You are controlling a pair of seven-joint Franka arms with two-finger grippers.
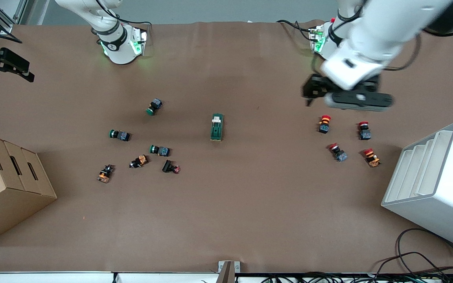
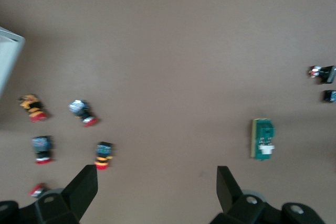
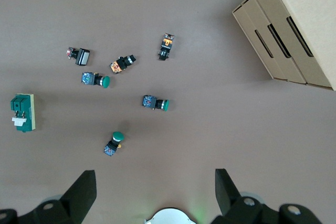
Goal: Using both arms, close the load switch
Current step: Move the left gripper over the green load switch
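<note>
Inspector A: The load switch (image 1: 217,127) is found lying flat near the middle of the brown table (image 1: 250,204), its long side pointed toward the front camera and its cream lever at the end toward the arm bases. It is touched by nothing.

Inspector B: Confirmed. The left gripper (image 1: 316,89) is seen in the air over bare table, toward the left arm's end, above the group of five red-capped push buttons (image 1: 324,123). In the left wrist view its fingers (image 2: 84,186) are spread wide, and nothing is held between them.

Inspector A: And the right gripper (image 3: 155,190)?

Inspector B: It is recorded high over its own end of the table, close to the right arm's base. Its jaws are likewise held wide apart, and nothing is gripped.

Inspector A: Other items noted: green-capped push buttons (image 1: 154,106) and smaller black and orange parts (image 1: 139,161) are scattered toward the right arm's end, beside a cardboard box (image 1: 6,184). A white stepped rack (image 1: 435,184) is placed at the left arm's end.
</note>
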